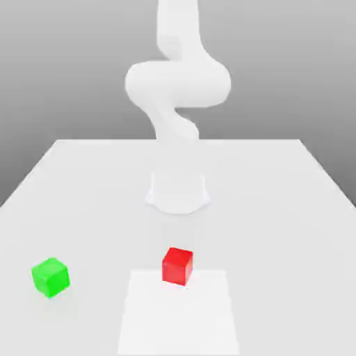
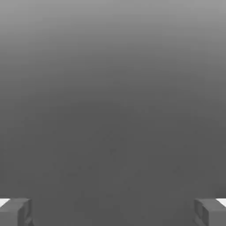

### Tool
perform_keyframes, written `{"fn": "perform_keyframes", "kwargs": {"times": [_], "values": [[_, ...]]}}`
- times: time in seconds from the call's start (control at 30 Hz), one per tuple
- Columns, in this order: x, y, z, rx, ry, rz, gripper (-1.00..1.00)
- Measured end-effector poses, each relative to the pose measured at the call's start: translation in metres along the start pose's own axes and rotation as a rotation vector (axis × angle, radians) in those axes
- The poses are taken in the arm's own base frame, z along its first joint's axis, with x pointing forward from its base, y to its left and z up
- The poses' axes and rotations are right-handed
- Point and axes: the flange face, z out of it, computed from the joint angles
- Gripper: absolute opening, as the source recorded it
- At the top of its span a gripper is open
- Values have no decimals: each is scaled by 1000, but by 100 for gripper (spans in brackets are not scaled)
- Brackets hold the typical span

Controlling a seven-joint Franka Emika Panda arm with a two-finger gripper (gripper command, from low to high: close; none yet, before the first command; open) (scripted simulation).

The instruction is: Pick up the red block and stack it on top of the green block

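I see the red block [image 1: 177,265] sitting flat on the white table [image 1: 278,195], near the front centre. The green block [image 1: 51,277] rests well apart, toward the exterior view's left.

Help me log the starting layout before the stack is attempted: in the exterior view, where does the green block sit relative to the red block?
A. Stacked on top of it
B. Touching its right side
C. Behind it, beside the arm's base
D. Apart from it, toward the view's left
D: the green block rests on the table apart from the red block, toward the exterior view's left.
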Motion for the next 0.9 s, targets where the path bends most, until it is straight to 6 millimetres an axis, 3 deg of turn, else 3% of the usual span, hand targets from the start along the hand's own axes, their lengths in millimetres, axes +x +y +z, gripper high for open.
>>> {"fn": "perform_keyframes", "kwargs": {"times": [0.17, 0.37, 0.6, 0.8, 0.83, 0.9], "values": [[-34, 44, 117, -137, -122, 81, 0], [-106, 121, 225, -323, -254, 168, 0], [-222, 244, 309, -577, -391, 261, 0], [-253, 279, 347, -603, -404, 270, 0], [-256, 282, 351, -603, -404, 270, -100], [-256, 282, 351, -603, -404, 271, -100]]}}
